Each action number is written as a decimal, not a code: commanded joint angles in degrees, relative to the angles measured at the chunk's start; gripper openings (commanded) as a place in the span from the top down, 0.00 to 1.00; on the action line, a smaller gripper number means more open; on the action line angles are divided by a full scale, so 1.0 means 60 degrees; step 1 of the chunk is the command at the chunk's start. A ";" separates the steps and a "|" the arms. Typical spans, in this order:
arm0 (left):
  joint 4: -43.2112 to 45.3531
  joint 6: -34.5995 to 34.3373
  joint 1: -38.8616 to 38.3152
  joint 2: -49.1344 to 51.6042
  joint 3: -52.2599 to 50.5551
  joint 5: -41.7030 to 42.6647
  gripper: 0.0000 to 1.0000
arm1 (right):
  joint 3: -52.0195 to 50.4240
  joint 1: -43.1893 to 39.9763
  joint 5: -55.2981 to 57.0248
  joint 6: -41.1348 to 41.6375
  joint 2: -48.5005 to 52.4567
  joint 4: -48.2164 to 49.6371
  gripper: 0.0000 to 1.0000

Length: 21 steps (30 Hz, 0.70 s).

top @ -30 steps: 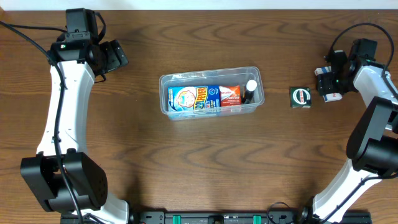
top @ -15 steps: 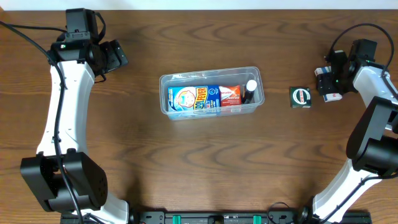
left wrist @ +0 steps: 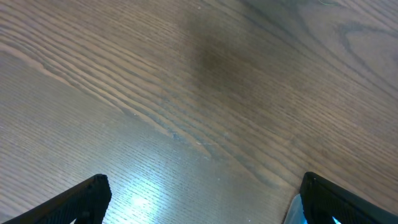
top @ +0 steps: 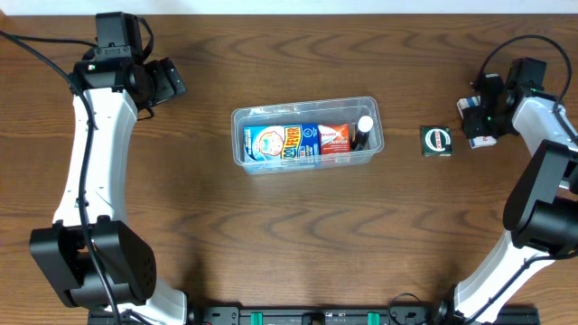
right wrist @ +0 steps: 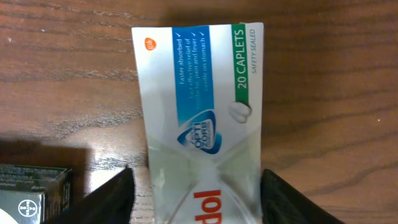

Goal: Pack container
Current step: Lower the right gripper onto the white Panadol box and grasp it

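The clear plastic container [top: 305, 102] stands at the table's middle. It holds a blue and orange box [top: 275, 143], a red and white box [top: 332, 137] and a small dark bottle with a white cap [top: 364, 125]. My right gripper [top: 479, 122] is at the far right, open, with its fingers [right wrist: 196, 199] on either side of a white caplet box [right wrist: 199, 93] lying on the table. A sliver of wood shows between the left finger and the box. My left gripper [top: 172, 79] is at the far left, open and empty [left wrist: 202, 199] over bare wood.
A small dark green box [top: 435, 141] lies on the table between the container and the right gripper. Its corner shows in the right wrist view [right wrist: 31, 193], just left of the white box. The table is dark brown wood.
The right gripper has closed a little over the white caplet box. Nothing else has moved.
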 commanded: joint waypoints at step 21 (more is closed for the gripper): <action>-0.0018 -0.0018 0.0026 0.0047 0.0040 -0.0047 0.02 | -0.0095 -0.0015 -0.0040 0.0098 0.0058 0.0022 0.31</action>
